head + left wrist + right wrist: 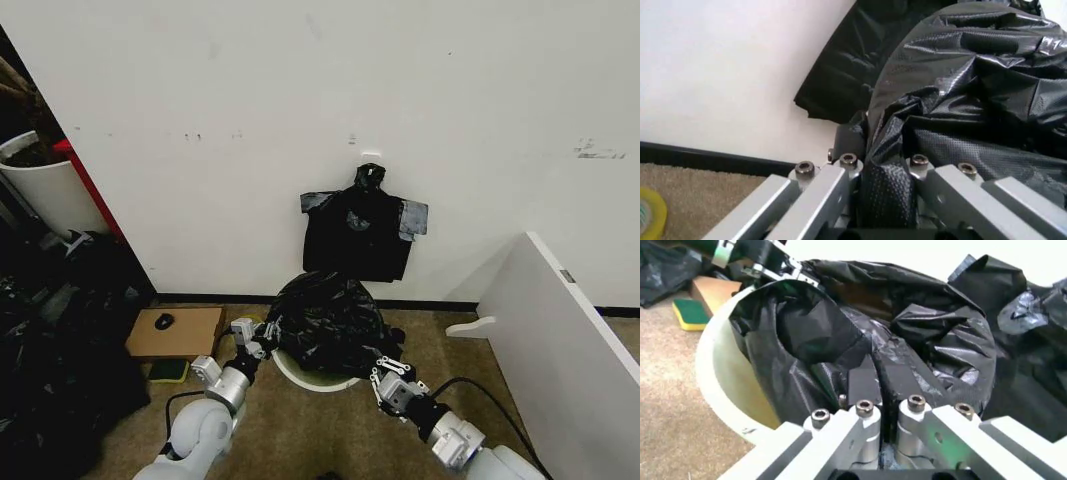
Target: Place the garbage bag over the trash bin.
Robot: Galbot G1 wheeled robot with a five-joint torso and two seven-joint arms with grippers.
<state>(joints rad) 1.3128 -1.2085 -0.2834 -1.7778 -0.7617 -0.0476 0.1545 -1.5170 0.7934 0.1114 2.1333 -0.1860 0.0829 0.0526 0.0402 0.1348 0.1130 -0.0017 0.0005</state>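
Brown carpet below a white wall: at lower centre, the left hand [262,341] and right hand [385,372] pinch the garbage bag [328,318], bunched atop the trash bin [300,377], not yet pulled down over its front rim.

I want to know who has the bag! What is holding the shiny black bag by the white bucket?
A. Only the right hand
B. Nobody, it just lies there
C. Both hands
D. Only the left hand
C. The left hand pinches the garbage bag on one side and the right hand pinches it on the other, over the trash bin; each wrist view shows fingers shut on black plastic.
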